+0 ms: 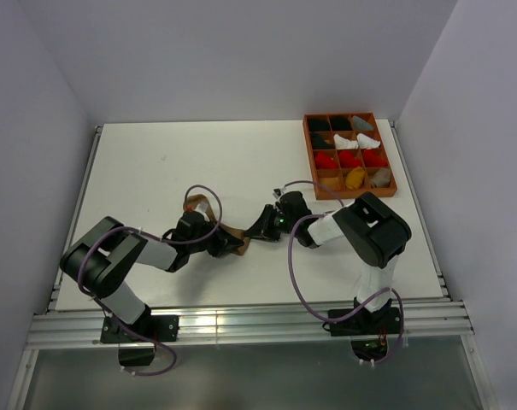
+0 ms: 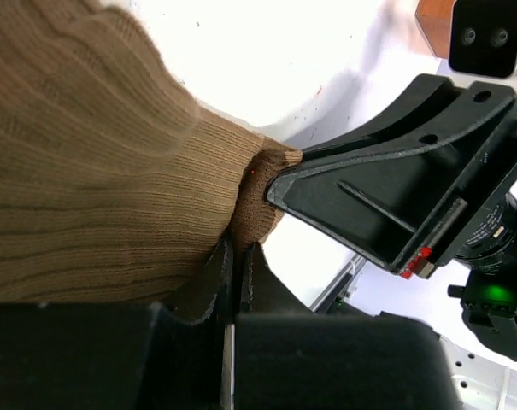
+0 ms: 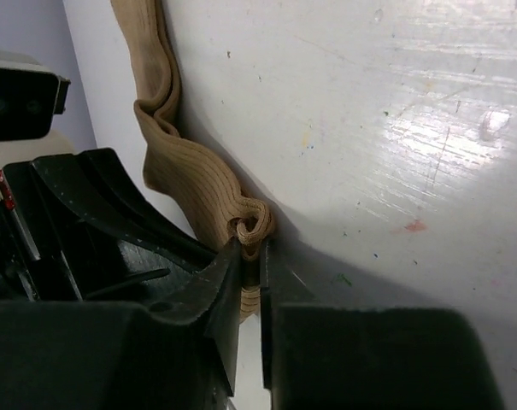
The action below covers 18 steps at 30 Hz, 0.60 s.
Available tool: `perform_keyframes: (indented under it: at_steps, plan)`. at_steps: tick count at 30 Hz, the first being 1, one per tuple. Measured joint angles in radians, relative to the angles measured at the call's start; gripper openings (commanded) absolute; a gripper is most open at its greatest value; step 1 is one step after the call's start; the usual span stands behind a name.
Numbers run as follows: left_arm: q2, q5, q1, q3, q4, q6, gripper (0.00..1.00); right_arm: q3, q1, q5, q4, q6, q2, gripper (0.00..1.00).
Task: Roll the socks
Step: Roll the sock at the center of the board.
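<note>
Left claw (image 2: 234,256) and right claw (image 3: 251,249) are each clamped tight on the tan sock (image 3: 185,175).

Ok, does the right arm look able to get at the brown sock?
Looks like yes: the right fingers are closed on the brown sock at its end, close to the left fingers, and nothing sits between them.

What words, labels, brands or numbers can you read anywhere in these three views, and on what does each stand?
No text can be read in any view.
The light brown sock: no print or label shows.
The lens barrel in the left wrist view: small white marks, too small to read.
</note>
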Motion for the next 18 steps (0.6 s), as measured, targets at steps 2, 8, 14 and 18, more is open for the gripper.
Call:
perform_keyframes:
  at_steps: [2,8,14,18]
  plan:
    - [0.000,0.003,0.002,0.000,-0.001,0.001,0.06,0.011,0.000,0.001,-0.026,-0.017,-0.001,0.00]
    - [-0.038,-0.032,0.001,0.023,-0.087,0.076,0.35,0.077,0.005,0.025,-0.185,-0.078,-0.023,0.00]
    - [-0.193,-0.221,-0.057,0.104,-0.354,0.243,0.53,0.158,0.015,0.100,-0.402,-0.132,-0.058,0.00]
    - [-0.276,-0.453,-0.187,0.159,-0.491,0.340,0.54,0.233,0.018,0.149,-0.553,-0.158,-0.061,0.00]
